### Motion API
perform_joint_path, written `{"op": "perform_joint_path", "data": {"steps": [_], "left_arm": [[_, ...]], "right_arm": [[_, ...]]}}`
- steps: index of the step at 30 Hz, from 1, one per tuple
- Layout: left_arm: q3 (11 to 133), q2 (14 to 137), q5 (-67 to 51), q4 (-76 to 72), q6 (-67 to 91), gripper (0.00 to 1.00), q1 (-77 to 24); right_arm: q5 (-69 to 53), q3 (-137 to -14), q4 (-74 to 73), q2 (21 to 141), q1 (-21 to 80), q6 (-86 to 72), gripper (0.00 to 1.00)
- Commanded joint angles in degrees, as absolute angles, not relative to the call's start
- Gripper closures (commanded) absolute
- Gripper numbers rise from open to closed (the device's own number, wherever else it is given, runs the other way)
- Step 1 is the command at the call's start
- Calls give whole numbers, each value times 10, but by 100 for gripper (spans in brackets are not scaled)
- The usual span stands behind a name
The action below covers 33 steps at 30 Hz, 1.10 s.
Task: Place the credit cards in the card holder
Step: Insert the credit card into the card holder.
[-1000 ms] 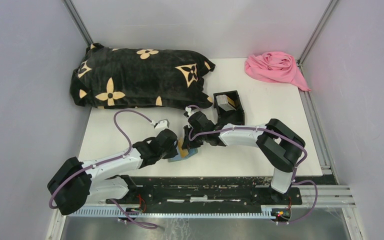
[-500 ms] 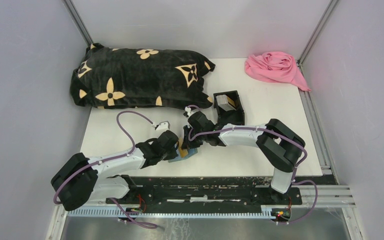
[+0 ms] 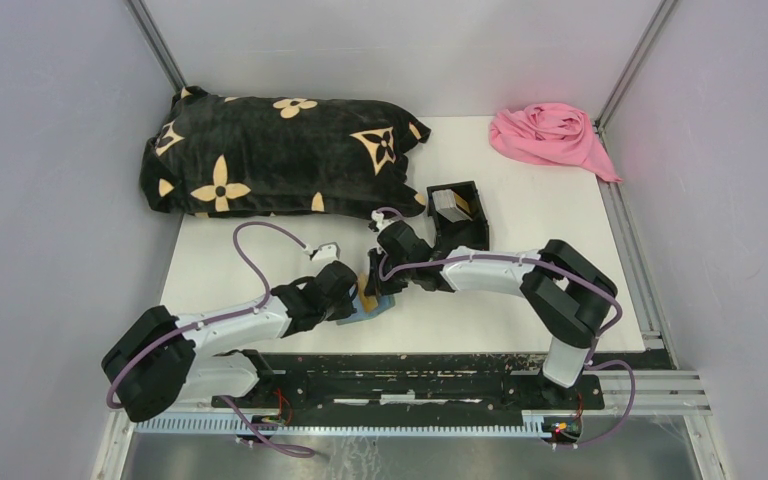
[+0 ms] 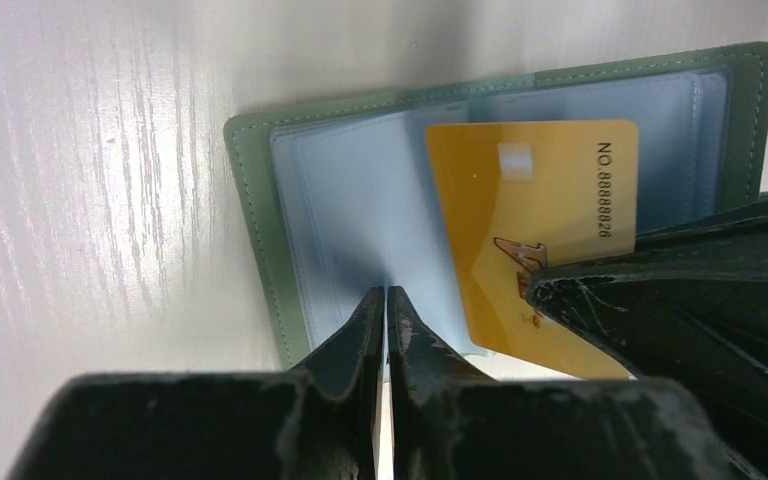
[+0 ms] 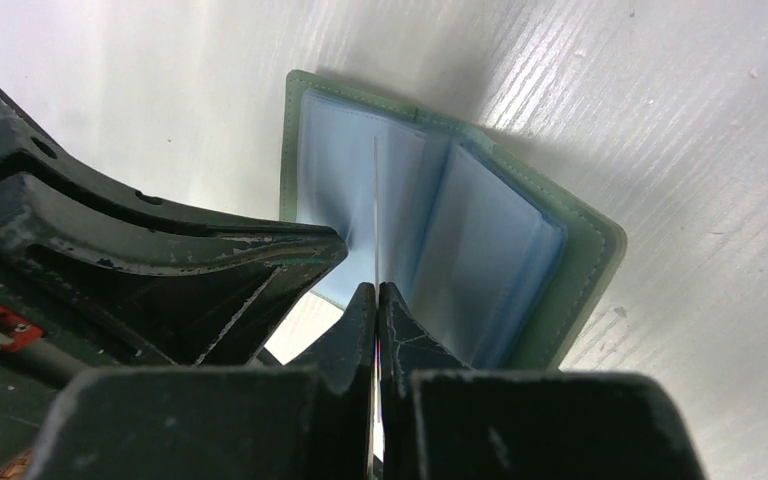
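The sage-green card holder (image 4: 250, 220) lies open on the white table, its pale blue sleeves showing; it also shows in the right wrist view (image 5: 580, 260) and the top view (image 3: 380, 308). My right gripper (image 5: 376, 288) is shut on a yellow credit card (image 4: 530, 230), seen edge-on, whose far end lies among the sleeves. My left gripper (image 4: 386, 292) is shut at the holder's near edge, its tips on a pale sleeve. The two grippers meet over the holder in the top view, left (image 3: 352, 297) and right (image 3: 372, 272). More cards stand in a black box (image 3: 457, 213).
A black pillow with tan flowers (image 3: 280, 155) lies at the back left. A pink cloth (image 3: 552, 135) lies at the back right corner. The black open-topped box stands just behind my right gripper. Grey walls close in both sides.
The left arm has edged slightly forward toward the holder, then held. The right gripper and the yellow card have barely shifted.
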<state>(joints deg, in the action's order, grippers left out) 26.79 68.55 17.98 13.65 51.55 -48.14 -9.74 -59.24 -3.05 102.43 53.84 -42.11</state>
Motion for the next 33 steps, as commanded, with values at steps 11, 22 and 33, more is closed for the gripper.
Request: {"op": "perform_joint_path", "data": {"steps": [11, 22, 33], "left_arm": [[252, 672, 208, 164, 519, 90, -483], [255, 668, 208, 173, 519, 90, -483], [252, 650, 203, 200, 519, 90, -483]], "right_arm": [[-87, -586, -18, 993, 519, -417, 99], [-121, -573, 20, 1013, 513, -444, 99], [-144, -551, 58, 1014, 493, -470, 99]]}}
